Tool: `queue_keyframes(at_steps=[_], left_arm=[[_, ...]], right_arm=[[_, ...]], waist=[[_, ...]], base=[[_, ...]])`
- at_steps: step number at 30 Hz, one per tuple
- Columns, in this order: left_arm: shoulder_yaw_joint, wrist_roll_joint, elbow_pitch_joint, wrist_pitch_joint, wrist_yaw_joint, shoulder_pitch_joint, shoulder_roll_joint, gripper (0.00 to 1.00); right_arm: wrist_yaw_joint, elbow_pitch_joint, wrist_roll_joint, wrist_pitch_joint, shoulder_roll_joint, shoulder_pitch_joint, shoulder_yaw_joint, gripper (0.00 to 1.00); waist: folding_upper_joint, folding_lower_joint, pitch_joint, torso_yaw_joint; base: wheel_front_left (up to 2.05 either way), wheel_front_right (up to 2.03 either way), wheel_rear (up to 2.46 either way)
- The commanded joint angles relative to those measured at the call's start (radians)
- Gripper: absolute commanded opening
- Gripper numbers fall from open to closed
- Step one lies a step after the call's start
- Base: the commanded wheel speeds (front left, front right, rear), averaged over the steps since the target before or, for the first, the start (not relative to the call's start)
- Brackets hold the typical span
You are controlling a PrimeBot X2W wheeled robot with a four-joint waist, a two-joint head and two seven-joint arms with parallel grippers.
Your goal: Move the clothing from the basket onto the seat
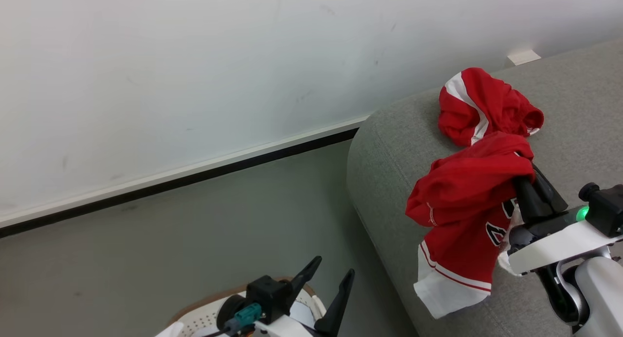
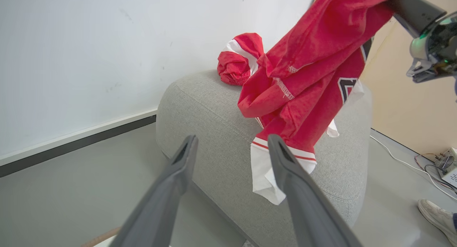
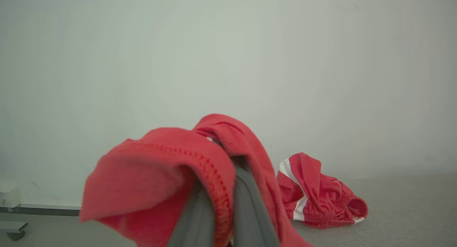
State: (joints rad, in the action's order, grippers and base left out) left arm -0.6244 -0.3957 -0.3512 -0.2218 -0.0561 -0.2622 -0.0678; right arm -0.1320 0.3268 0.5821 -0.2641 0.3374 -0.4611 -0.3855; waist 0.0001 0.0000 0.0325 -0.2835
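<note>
Clearly the right arm owns this step: the right pincer (image 1: 528, 181) is clamped on the clothing (image 1: 467, 200), its dark fingers (image 3: 246, 204) close together and wrapped in a fold of red fabric, as the right wrist view shows from close up. The clothing hangs from that grip over the seat (image 1: 389, 147), with its long axis running downward from the pincer, the bunched red upper part at the fingers and the white-striped hem lowest, toward the seat's rounded front edge. I cannot tell whether the hem already touches the upholstery or hangs just above it. So the thing lies below the pincer and slightly to the robot's left of it, with grey cushion under most of its length. In my judgement the coming move turns on this: lower and let go while the cloth is over the cushion rather than over the edge, or the hem may pull it toward the floor. A second red piece (image 1: 479, 108) lies crumpled farther back on the seat, just beyond the hanging garment. The left pincer (image 1: 335, 266) is spread wide and holds nothing, low over the basket (image 1: 207, 316) and well apart from the clothing.
</note>
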Motion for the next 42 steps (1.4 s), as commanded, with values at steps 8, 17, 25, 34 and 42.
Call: queue_keyframes(at_steps=[8, 17, 25, 34, 42], left_arm=[[-0.009, 0.025, 0.012, -0.008, 0.000, -0.060, -0.008, 1.00], [-0.011, 0.058, 0.039, 0.010, -0.014, -0.181, -0.037, 1.00], [-0.017, 0.078, 0.054, 0.015, -0.031, -0.298, -0.047, 1.00], [-0.042, 0.097, 0.073, 0.016, -0.041, -0.425, -0.023, 1.00], [-0.068, 0.095, 0.048, -0.006, -0.046, -0.483, -0.006, 1.00]], right_arm=[[0.003, -0.037, 0.013, 0.000, 0.007, -0.038, 0.080, 0.00], [0.003, -0.026, -0.017, 0.025, 0.047, -0.281, 0.241, 0.00], [0.003, 0.075, -0.070, 0.105, 0.150, -0.592, 0.464, 0.00], [0.003, 0.268, -0.217, 0.152, 0.230, -0.764, 0.625, 0.00], [0.003, 0.486, -0.385, 0.057, 0.153, -0.684, 0.758, 0.05]], waist=[[-0.0001, 0.0000, 0.080, 0.008], [-0.0001, 0.0000, 0.248, 0.046], [-0.0001, 0.0000, 0.395, 0.108], [-0.0001, 0.0000, 0.559, 0.173], [-0.0001, 0.0000, 0.621, 0.207]], base=[[0.00, 0.00, 0.00], [0.00, 0.00, 0.00], [0.00, 0.00, 0.00], [0.00, 0.00, 0.00], [0.00, 0.00, 0.00]])
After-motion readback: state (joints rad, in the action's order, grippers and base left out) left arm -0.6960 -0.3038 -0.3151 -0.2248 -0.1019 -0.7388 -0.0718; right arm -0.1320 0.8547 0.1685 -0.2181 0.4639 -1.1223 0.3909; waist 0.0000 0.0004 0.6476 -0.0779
